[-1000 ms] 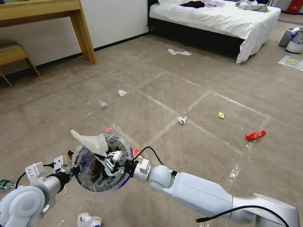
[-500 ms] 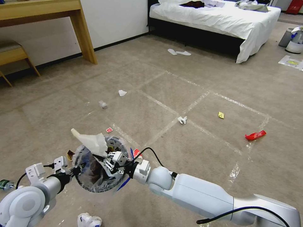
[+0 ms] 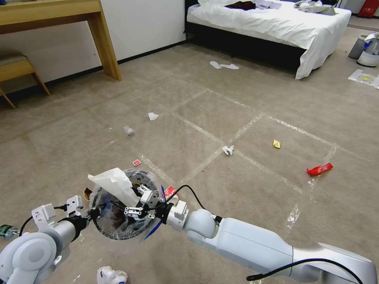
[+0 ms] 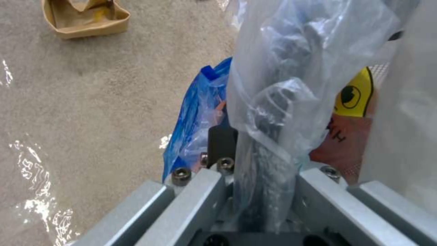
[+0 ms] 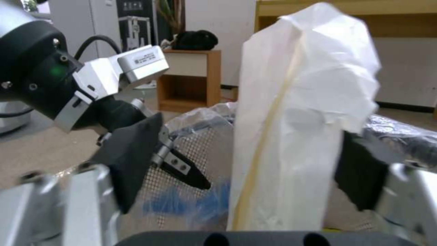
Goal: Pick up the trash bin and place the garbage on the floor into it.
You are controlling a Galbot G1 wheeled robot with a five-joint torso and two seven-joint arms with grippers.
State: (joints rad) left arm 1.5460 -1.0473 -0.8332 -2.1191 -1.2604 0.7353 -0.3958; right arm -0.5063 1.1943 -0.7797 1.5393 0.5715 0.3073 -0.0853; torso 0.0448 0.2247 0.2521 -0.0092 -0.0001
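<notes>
My left gripper (image 3: 94,213) (image 4: 262,164) is shut on the rim and clear liner of the trash bin (image 3: 114,227) (image 4: 200,102), holding it above the floor (image 3: 244,102). Over the bin's mouth, my right gripper (image 3: 137,202) (image 5: 245,171) is open, its pads (image 5: 132,160) spread wide. A white paper bag (image 3: 112,182) (image 5: 300,119) stands between them, poking out of the bin. More garbage lies around: a red wrapper (image 3: 319,169), a yellow scrap (image 3: 276,144), white tissues (image 3: 227,150) (image 3: 152,116), a red piece (image 3: 136,162), brown cardboard (image 4: 84,17) and a crumpled white wad (image 3: 111,275).
A wooden desk (image 3: 106,47) and a seat (image 3: 15,67) stand at the back left. The bed (image 3: 276,27) is at the back, with slippers (image 3: 224,65) in front of it. A grey bin (image 3: 361,45) sits far right. Open carpet lies ahead and to the right.
My right gripper's fingers have spread apart, letting go of the white paper bag. The bag has sunk a little and tipped toward the left. The left arm and bin held still.
</notes>
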